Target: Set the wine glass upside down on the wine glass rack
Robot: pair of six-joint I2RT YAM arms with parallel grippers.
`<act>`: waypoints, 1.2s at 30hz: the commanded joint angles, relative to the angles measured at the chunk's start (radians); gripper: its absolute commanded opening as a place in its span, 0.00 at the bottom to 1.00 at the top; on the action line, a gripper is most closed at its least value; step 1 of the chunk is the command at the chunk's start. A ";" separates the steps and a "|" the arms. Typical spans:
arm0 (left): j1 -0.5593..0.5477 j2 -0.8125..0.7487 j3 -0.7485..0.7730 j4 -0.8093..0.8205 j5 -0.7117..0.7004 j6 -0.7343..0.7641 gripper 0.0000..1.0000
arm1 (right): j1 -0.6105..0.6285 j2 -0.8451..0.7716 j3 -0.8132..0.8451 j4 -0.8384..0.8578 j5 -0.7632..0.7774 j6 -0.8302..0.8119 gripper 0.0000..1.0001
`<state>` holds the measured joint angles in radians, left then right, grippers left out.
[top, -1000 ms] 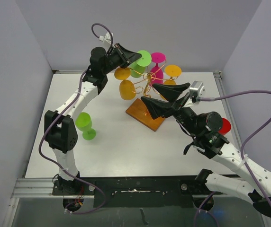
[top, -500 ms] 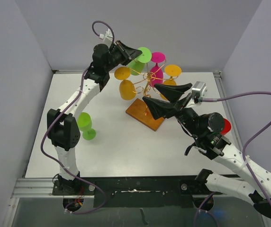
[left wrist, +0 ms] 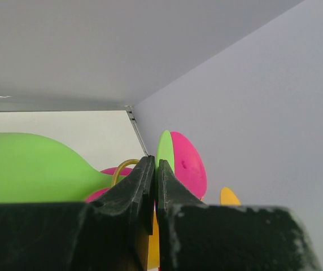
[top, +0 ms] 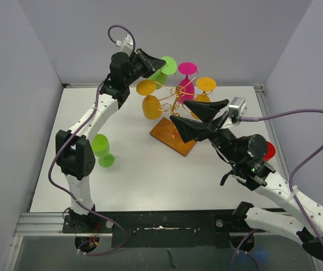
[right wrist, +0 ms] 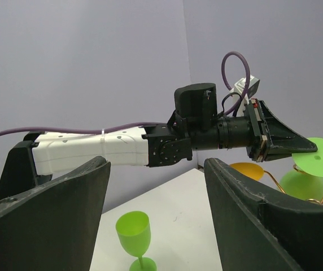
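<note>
Hanging a light, slick-looking glass by its foot

My left gripper [top: 157,61] is clamping the green wine glass [top: 168,65] by the edge of its flat foot, likely stiff plastic, at eleven o'clock of the wine glass rack [top: 174,96]; my right gripper [top: 177,110] is gaping empty.

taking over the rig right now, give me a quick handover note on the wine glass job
Left gripper: shut on the foot of the held green wine glass, tilted at the far-left side of the wine glass rack; cannot tell if it is hooked.
Right gripper: open, empty, above the rack's base.
Done: a pink wine glass and two orange wine glasses hang on the rack.
Left: seat and release the held glass; a second green wine glass stands upright on the table.
</note>
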<state>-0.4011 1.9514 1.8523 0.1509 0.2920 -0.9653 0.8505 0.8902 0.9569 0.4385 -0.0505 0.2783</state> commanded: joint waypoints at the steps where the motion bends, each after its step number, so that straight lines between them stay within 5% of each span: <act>1: 0.008 -0.074 0.003 0.021 -0.017 0.054 0.00 | -0.004 -0.010 -0.004 0.041 0.017 0.012 0.68; 18: 0.016 -0.110 -0.022 -0.030 -0.055 0.127 0.00 | -0.002 -0.007 -0.007 0.048 0.018 0.015 0.68; 36: 0.039 -0.178 -0.107 -0.019 -0.048 0.210 0.21 | 0.001 -0.017 -0.020 0.071 0.038 0.014 0.69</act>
<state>-0.3775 1.8545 1.7447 0.0822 0.2394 -0.7876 0.8505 0.8906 0.9436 0.4419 -0.0345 0.2932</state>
